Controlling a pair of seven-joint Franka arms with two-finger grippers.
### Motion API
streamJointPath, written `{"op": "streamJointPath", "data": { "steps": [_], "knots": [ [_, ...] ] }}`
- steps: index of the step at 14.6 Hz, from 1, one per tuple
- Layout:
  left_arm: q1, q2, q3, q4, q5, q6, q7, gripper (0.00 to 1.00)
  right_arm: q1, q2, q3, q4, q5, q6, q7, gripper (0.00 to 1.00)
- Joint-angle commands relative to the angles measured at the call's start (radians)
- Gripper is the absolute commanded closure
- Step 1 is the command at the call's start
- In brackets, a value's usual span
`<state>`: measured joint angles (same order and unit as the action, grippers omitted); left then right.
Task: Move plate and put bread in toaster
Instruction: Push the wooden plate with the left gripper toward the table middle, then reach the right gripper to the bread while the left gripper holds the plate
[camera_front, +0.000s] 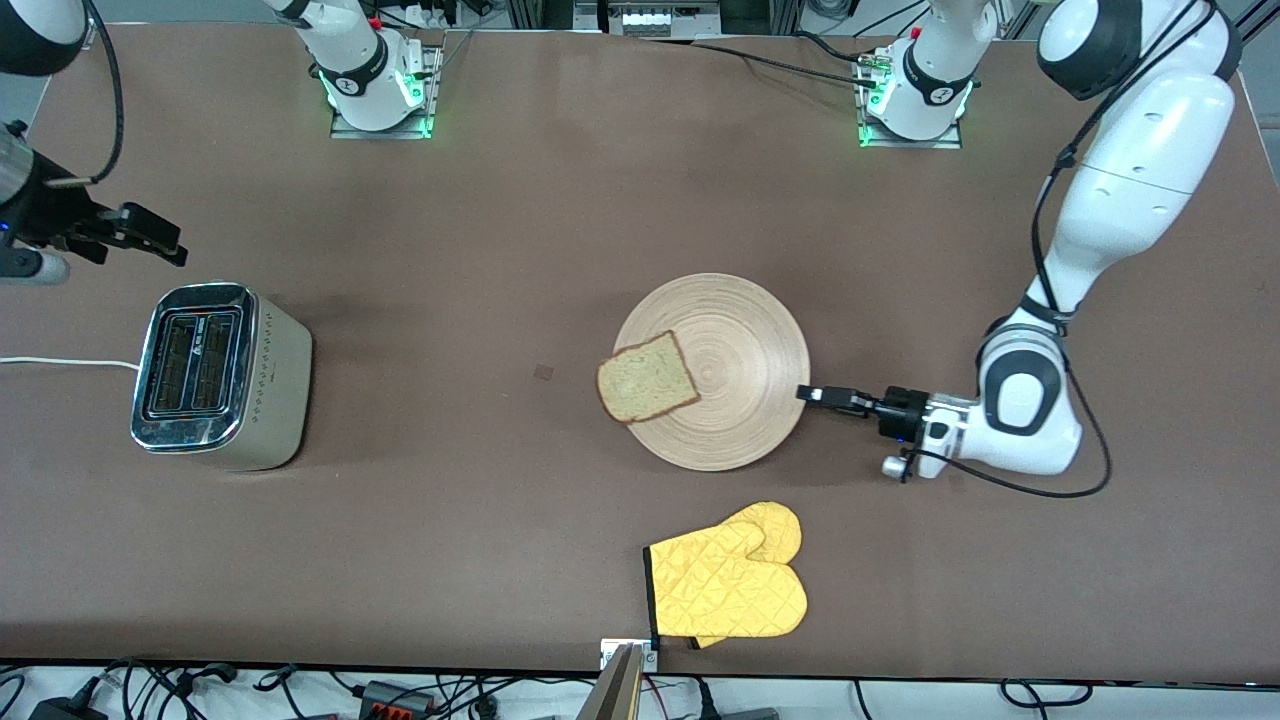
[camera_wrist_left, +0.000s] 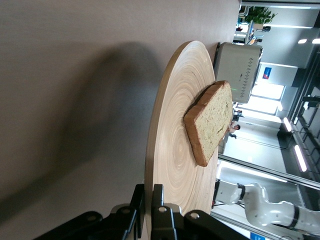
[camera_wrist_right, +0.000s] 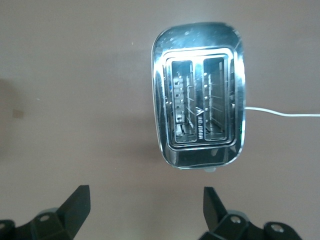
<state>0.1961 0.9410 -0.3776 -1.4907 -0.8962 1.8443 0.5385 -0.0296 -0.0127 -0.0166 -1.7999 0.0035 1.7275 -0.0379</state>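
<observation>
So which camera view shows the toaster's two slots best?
The right wrist view: it looks straight down into the toaster, so both empty slots and their wire guides show. The front view shows the toaster from above at an angle, slots visible but small. The left wrist view shows only its dotted side, past the plate.

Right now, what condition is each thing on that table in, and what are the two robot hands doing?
plate: held up above the table, rim pinched by the left gripper.
bread: lying on the plate, overhanging its edge toward the toaster.
toaster: upright, both slots empty.
oven mitt: lying flat, untouched.
left gripper: shut on the plate's rim.
right gripper: open, moving through the air by the toaster.
</observation>
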Motion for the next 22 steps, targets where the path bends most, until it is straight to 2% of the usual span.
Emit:
{"op": "streamJointPath", "data": {
  "steps": [1,4,7,11,15,17,20,22],
  "knots": [
    [-0.075,0.01,0.0,0.032,-0.082,0.045,0.028,1.0,0.045,0.054,0.006,-0.001,0.01,0.024,0.004,0.0],
    [-0.162,0.021,0.0,0.053,-0.089,0.121,0.028,1.0,0.097,0.123,0.006,0.001,0.015,0.055,0.006,0.0],
    [-0.198,0.039,0.0,0.056,-0.089,0.145,0.035,1.0,0.112,0.192,0.006,-0.001,0.14,0.101,0.001,0.0],
    [-0.219,0.102,0.0,0.107,-0.111,0.142,0.184,1.0,0.16,0.256,0.006,-0.001,0.151,0.141,0.004,0.0],
    [-0.228,0.124,0.0,0.113,-0.129,0.141,0.222,0.99,0.238,0.315,0.006,-0.001,0.153,0.178,0.033,0.0],
    [-0.233,0.124,0.0,0.113,-0.132,0.142,0.221,0.94,0.27,0.342,0.006,0.001,0.153,0.191,0.035,0.0],
    [-0.225,0.122,0.003,0.113,-0.133,0.142,0.192,0.74,0.318,0.405,0.006,0.004,0.191,0.243,0.094,0.0],
    [-0.207,0.116,0.008,0.116,-0.13,0.136,0.152,0.71,0.347,0.434,0.006,0.008,0.208,0.296,0.128,0.0]
  ]
}}
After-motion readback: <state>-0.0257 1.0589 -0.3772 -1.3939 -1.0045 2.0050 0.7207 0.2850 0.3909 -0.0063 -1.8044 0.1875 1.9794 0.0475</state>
